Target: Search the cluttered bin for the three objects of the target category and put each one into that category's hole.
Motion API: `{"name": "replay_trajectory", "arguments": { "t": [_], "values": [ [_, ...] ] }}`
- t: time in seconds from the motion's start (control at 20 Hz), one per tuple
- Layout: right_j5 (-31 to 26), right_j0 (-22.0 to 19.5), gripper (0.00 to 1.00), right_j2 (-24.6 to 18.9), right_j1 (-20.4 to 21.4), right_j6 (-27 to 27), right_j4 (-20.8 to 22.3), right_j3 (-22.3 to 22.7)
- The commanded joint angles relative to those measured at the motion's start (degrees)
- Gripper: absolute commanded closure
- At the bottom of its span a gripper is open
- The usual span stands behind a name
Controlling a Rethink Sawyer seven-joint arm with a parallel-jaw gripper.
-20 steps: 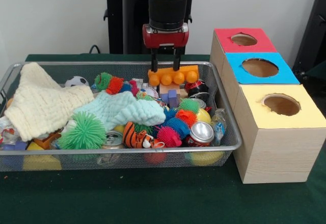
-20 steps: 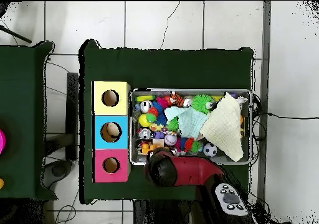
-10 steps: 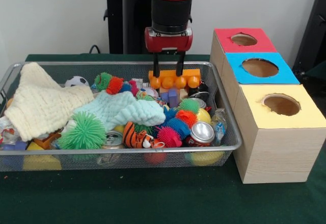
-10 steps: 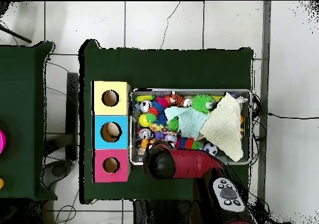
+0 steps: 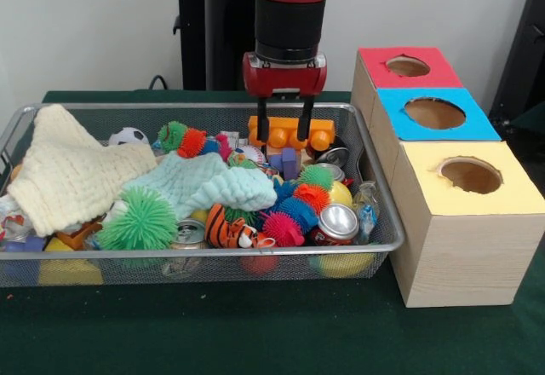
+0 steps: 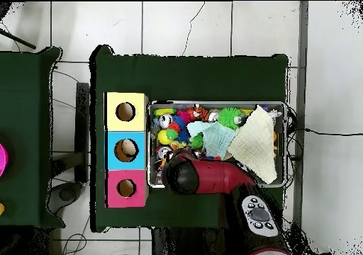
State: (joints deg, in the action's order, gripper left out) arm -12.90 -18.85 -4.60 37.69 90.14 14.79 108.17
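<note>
The silver wire-mesh bin (image 5: 204, 254) lies across the table, full of mixed toys and cans. My gripper (image 5: 283, 136) hangs over its far right corner. It is open, with both fingers (image 5: 263, 129) down over an orange studded block (image 5: 322, 132) that lies crosswise there. I cannot tell if the fingers touch the block. In the overhead view the red arm (image 6: 205, 178) covers the gripper and the near left corner of the bin (image 6: 284, 146). Three boxes with round holes stand beside the bin: red (image 5: 375, 66), blue (image 5: 393, 102) and yellow (image 5: 421, 183).
Cream cloth (image 5: 68, 170) and mint cloth (image 5: 204, 183) cover the bin's left and middle. Spiky balls, green (image 5: 139, 219) and others, a tiger toy (image 5: 228, 230), cans (image 5: 338, 222) and a small soccer ball (image 5: 128, 135) crowd the rest. The black pedestal (image 5: 204, 25) stands behind.
My gripper has moved further in over the bin, so its fingers now reach down over the orange block. The block has shifted slightly down in the front view.
</note>
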Motion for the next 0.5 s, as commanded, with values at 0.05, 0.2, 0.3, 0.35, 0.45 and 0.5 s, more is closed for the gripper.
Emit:
{"name": "replay_trajectory", "arguments": {
  "t": [0.05,0.2,0.3,0.35,0.45,0.5],
  "values": [
    [-0.58,-0.09,0.00,-3.99,-1.39,7.59,-2.44,-4.91],
    [-0.59,-0.12,0.00,-4.00,-1.34,7.64,-2.37,-4.85],
    [-0.48,-0.22,0.00,-4.06,-1.29,7.65,-2.30,-4.70],
    [-0.47,-0.37,0.00,-4.23,-1.25,7.61,-2.33,-4.59],
    [-0.64,-0.19,0.00,-4.00,-1.41,7.54,-2.22,-4.71],
    [-0.70,-0.12,0.00,-3.91,-1.48,7.51,-2.16,-4.74]
  ]
}}
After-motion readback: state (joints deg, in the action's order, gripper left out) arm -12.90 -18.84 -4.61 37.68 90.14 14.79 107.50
